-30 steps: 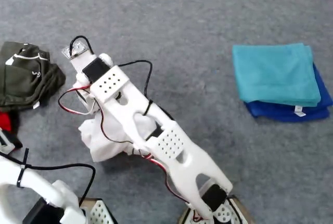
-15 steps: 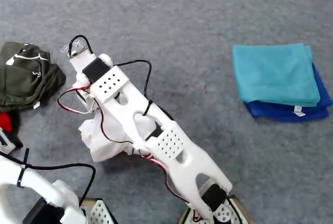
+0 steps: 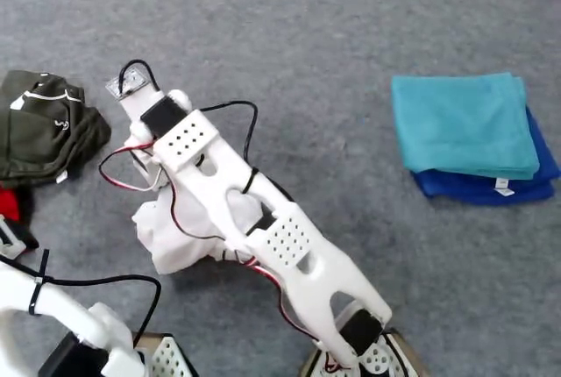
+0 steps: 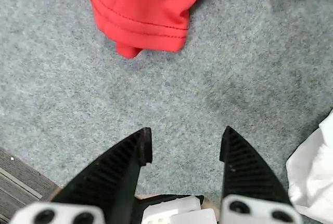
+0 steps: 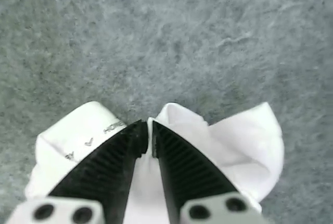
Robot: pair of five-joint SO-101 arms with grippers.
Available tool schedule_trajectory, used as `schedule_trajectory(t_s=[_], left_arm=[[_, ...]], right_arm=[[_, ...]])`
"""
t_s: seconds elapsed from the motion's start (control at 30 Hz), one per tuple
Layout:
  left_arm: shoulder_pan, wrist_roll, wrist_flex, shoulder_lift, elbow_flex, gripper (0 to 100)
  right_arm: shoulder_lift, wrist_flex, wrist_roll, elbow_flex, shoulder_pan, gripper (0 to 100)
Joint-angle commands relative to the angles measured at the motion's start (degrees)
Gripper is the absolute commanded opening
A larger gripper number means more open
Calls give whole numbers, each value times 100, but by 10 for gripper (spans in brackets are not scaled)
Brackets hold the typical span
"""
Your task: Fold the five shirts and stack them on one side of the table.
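A crumpled white shirt (image 3: 171, 241) lies on the grey table at the front left, partly under my right arm (image 3: 263, 228). In the right wrist view my right gripper (image 5: 148, 133) is shut, pinching a fold of the white shirt (image 5: 229, 140) just above the table. My left gripper (image 4: 184, 143) hangs open over bare grey cloth, with a red shirt (image 4: 145, 5) lying ahead of its tips. A folded teal shirt (image 3: 465, 123) rests on a folded blue shirt (image 3: 491, 186) at the right side. An olive shirt (image 3: 44, 127) lies bunched at the left edge.
A corner of the red shirt (image 3: 7, 204) shows at the left edge below the olive one. The table's front edge (image 4: 21, 174) runs close beside my left gripper. An edge of the white shirt (image 4: 315, 166) lies near the left gripper. Open grey table (image 3: 351, 70) spans the middle and back.
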State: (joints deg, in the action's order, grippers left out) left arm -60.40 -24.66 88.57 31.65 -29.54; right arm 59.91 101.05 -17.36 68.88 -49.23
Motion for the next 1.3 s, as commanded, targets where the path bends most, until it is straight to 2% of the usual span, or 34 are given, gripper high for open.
schedule_trajectory(t_s=[0.0, 0.33, 0.47, 0.63, 0.77, 0.9, 1.1, 1.27], left_arm=[[9, 26, 18, 92, 105, 224], [62, 18, 202, 127, 167, 224], [88, 26, 202, 127, 167, 224], [756, 185, 545, 136, 387, 224], [1705, 782, 932, 127, 1002, 224], [3068, 1213, 1116, 127, 1292, 224], [5741, 1635, 1125, 127, 1292, 224], [8088, 1574, 1020, 57, 1275, 226]], right_arm=[[-453, 105, -53, 418, 259, 3], [-2308, 70, -132, 1446, 690, 2], [-2985, -167, -404, 1991, 1218, 2], [-3547, -932, -378, 2457, 2193, 2], [-3688, -1451, -97, 2457, 3143, 2], [-3591, -1468, 475, 2281, 3811, 2], [-3248, -1389, 1143, 1666, 4215, 2], [-2905, -1398, 1389, 1473, 4374, 2]])
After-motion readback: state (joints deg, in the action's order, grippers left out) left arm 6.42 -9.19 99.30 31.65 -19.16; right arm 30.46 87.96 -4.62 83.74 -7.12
